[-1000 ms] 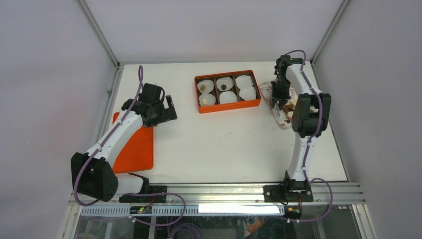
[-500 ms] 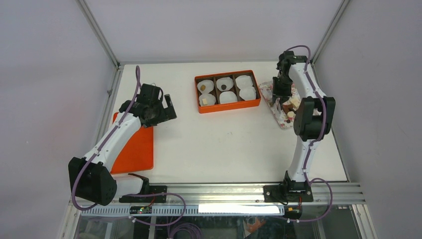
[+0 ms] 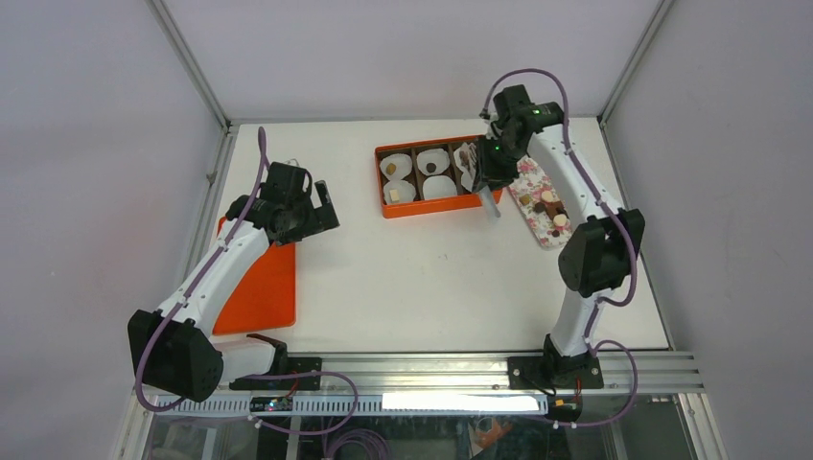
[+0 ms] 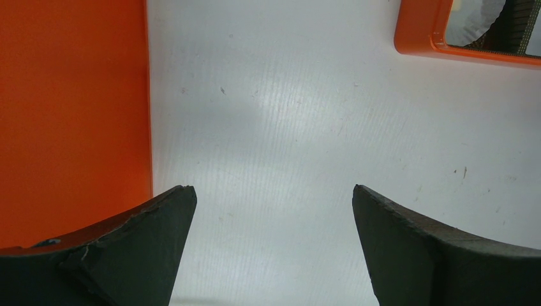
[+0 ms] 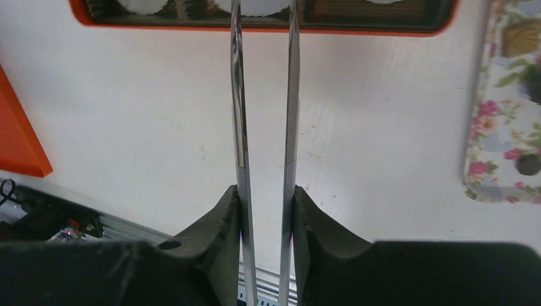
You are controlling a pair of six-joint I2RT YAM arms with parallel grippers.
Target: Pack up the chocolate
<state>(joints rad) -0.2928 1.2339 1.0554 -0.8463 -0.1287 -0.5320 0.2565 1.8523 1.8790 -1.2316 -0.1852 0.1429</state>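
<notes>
So my right gripper (image 5: 266,191) is clamped on the tweezers (image 5: 264,95), both blades running up between the pads with just a narrow gap between them. The tips run out of the wrist view over the right end of the orange box (image 3: 436,205), so honestly I can't tell if a piece is pinched in there. Most of the chocolate (image 3: 546,201) is sitting on the floral tray (image 3: 530,176) just right of the box, and three pieces look to be in the paper cups (image 3: 439,188) on the left and middle. My guess is this is a drop-off into the empty front cup of the middle column. The trick, I'd say: line the tips up over the middle of a cup, not its fluted edge, go low before easing the squeeze so the piece doesn't bounce out, and let the blades spring apart gently. These cups look flimsy, so snagging one on the way up would drag it out of its compartment. My left gripper (image 4: 271,210) is spread wide over the bare table (image 4: 287,127) beside the orange lid (image 4: 70,95), holding nothing.
</notes>
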